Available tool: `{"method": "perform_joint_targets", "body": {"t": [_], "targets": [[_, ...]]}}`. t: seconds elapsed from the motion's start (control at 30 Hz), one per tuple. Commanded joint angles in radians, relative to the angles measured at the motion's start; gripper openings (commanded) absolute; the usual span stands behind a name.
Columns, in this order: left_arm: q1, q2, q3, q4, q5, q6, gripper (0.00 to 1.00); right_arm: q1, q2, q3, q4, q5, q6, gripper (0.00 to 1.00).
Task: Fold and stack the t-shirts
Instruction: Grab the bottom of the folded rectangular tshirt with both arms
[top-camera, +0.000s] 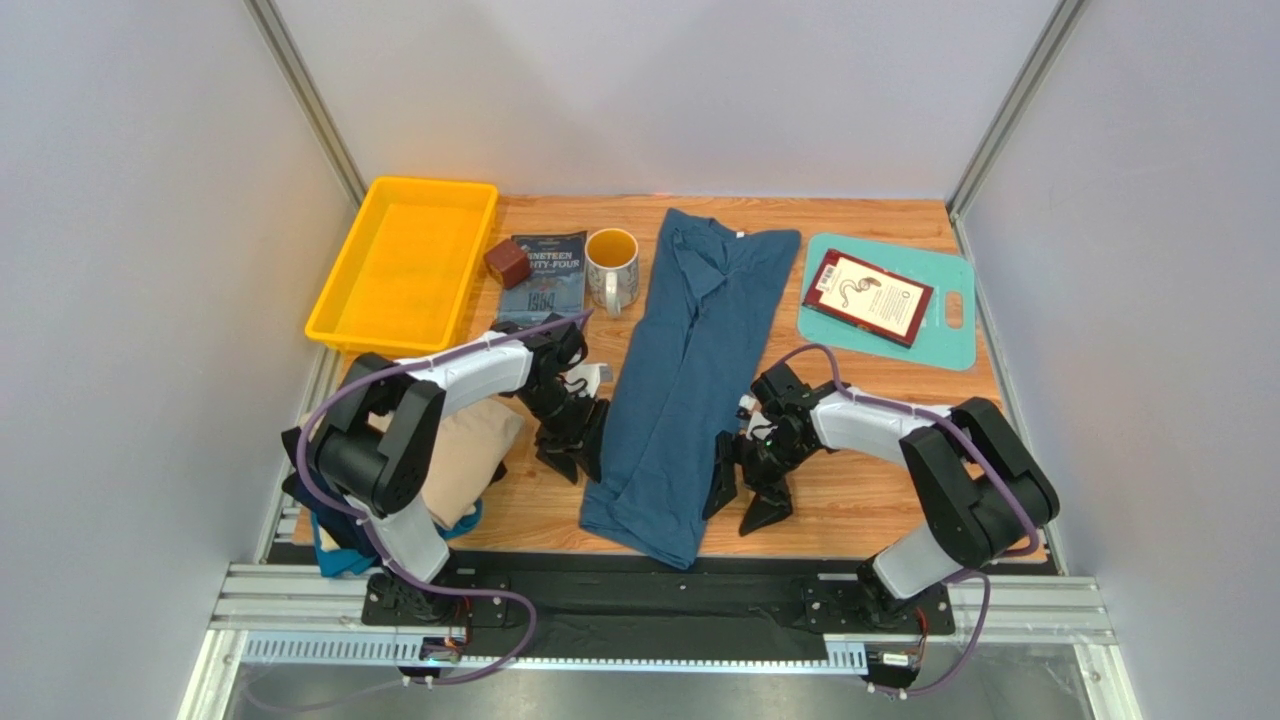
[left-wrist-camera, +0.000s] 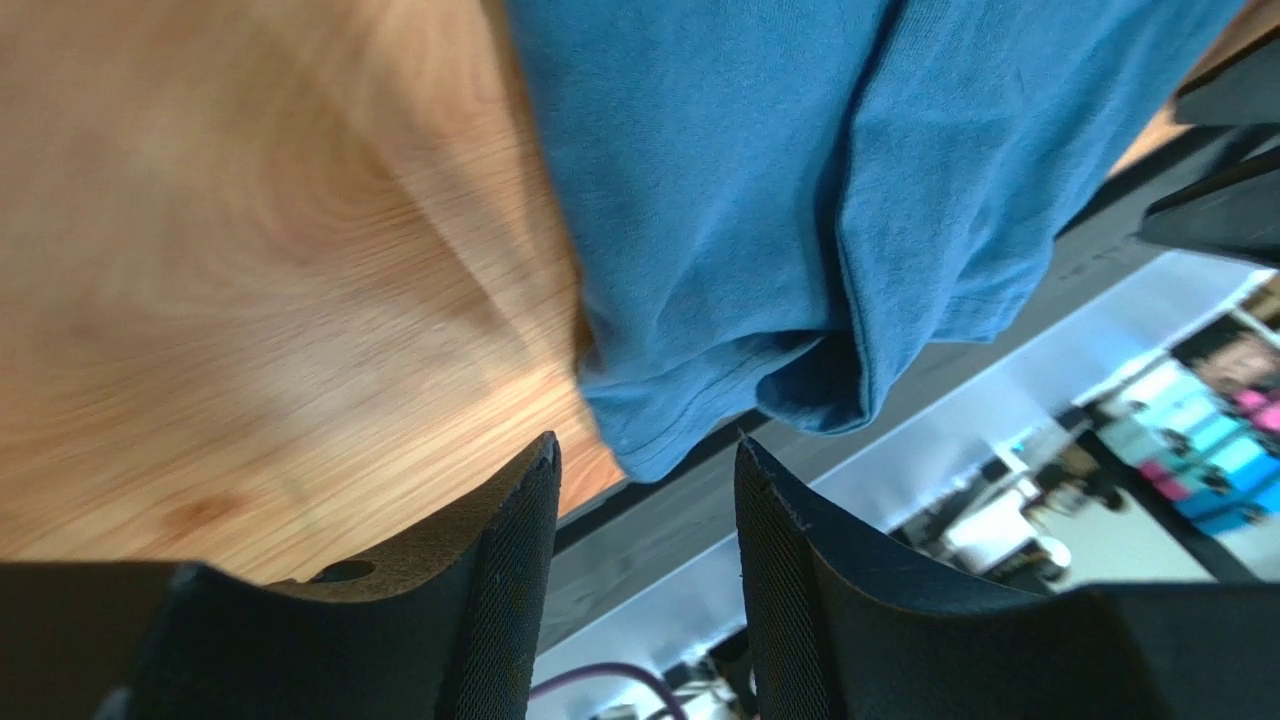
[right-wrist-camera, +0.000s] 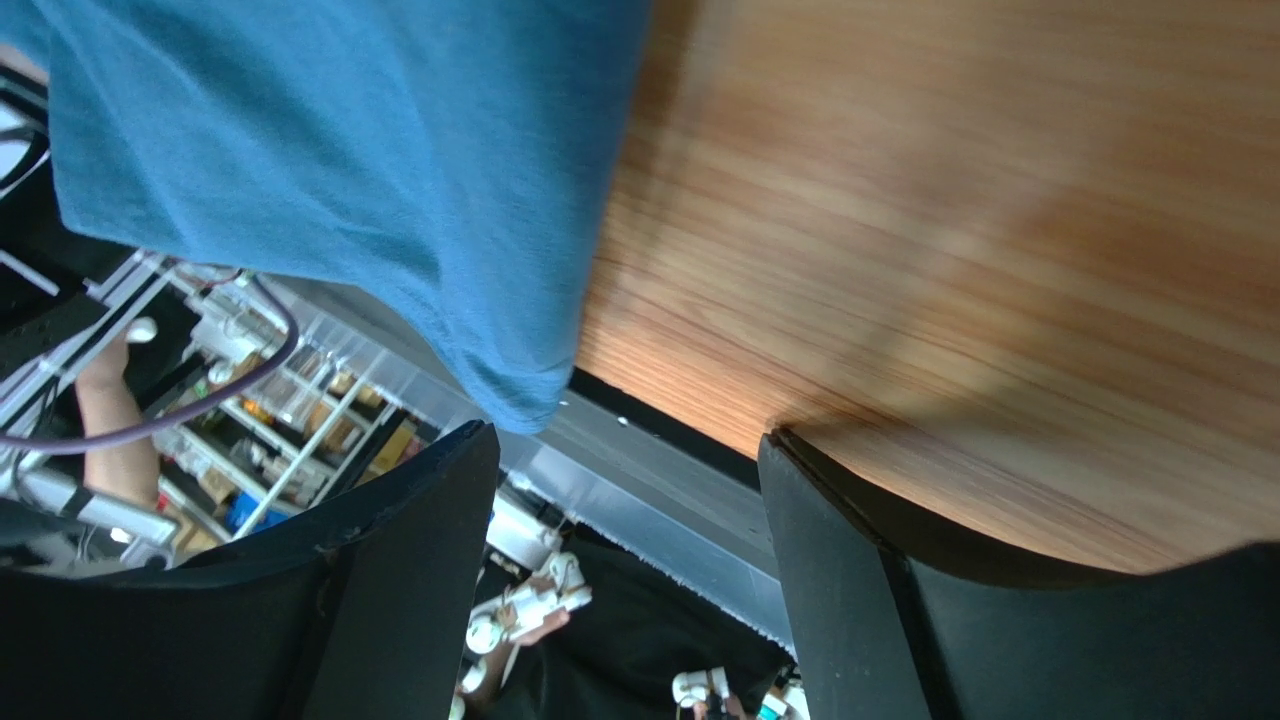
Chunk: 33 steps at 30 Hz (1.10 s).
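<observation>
Pale grey panels wall in a wooden surface (top-camera: 842, 495). Down its middle lies the large teal-blue cotton t-shirt (top-camera: 684, 390), already narrowed into a long strip with its collar at the far end and its hem at the near edge. The left claw (top-camera: 580, 447) sits just beside the strip's left edge and the right claw (top-camera: 745, 495) just beside its right edge. Both have their jaws parted and grip nothing.

The lengthwise fold looks finished. The crosswise fold seems to come next: each claw needs to pinch a hem corner through every layer, and both should carry it evenly toward the collar.

The overhead view alone shows the strip's full length, and a crumpled beige t-shirt (top-camera: 469, 450) waiting under the left arm. The left wrist view shows the left claw (left-wrist-camera: 646, 450) empty and the doubled hem of the shirt (left-wrist-camera: 842, 180) lapping past the surface's near edge. The right wrist view shows the right claw (right-wrist-camera: 624, 443) gaping wide, with the shirt (right-wrist-camera: 376, 165) hanging over that edge too.
</observation>
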<state>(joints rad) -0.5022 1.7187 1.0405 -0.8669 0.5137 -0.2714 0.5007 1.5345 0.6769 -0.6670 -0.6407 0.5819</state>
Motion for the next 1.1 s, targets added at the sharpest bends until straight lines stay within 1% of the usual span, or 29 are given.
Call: {"method": "perform_joint_targets", "body": {"t": [0.0,0.23,0.5,0.7,0.9,1.0,1.07], "targets": [[0.005,0.019,-0.046,0.091,0.114,-0.057,0.53,0.032,0.029,-0.026,0.15,-0.042,0.018,0.72],[0.005,0.048,-0.077,0.111,0.057,-0.052,0.53,0.055,0.084,-0.034,0.253,-0.05,0.022,0.72],[0.005,0.09,-0.085,0.147,0.023,-0.052,0.53,0.111,0.147,-0.043,0.277,-0.037,0.019,0.72],[0.005,0.125,-0.134,0.213,0.091,-0.077,0.52,0.188,0.208,-0.016,0.308,-0.034,0.038,0.72],[0.001,0.073,-0.215,0.233,0.134,-0.089,0.5,0.216,0.234,0.012,0.307,-0.028,0.038,0.71],[-0.006,0.039,-0.241,0.232,0.128,-0.088,0.49,0.216,0.259,0.013,0.307,-0.027,0.036,0.68],[-0.007,0.035,-0.244,0.221,0.121,-0.086,0.45,0.216,0.257,0.013,0.305,-0.022,0.039,0.64]]}}
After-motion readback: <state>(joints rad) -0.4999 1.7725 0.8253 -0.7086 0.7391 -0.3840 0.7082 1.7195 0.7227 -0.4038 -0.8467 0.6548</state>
